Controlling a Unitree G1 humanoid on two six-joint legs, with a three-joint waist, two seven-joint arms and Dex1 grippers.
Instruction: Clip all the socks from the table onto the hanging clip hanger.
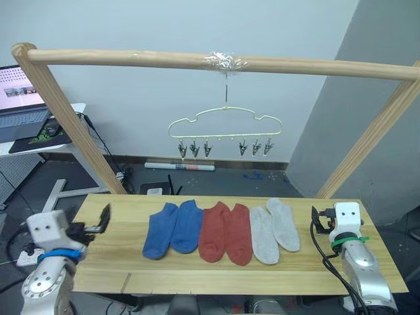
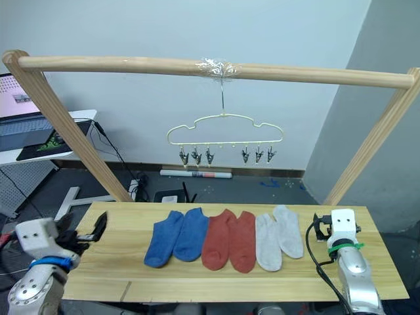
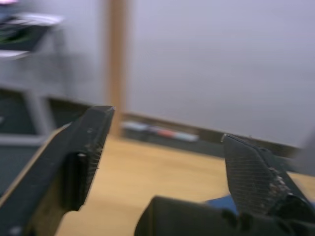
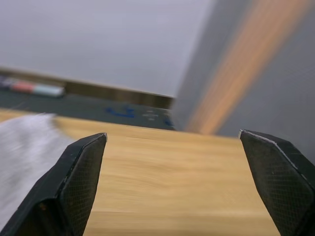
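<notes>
Six socks lie side by side across the middle of the table: two blue, two rust-red, two light grey. The pale wire clip hanger hangs by its hook from the wooden bar, above and behind the socks, and nothing hangs from its metal clips. My left gripper is open, low over the table's left end, left of the blue socks. At the table's right end my right gripper is open too, just right of the grey sock. Neither holds anything.
The round wooden bar spans the scene on slanted posts rising from behind both table ends. A laptop sits on a side desk at the far left. A long tube lies on the floor behind the table.
</notes>
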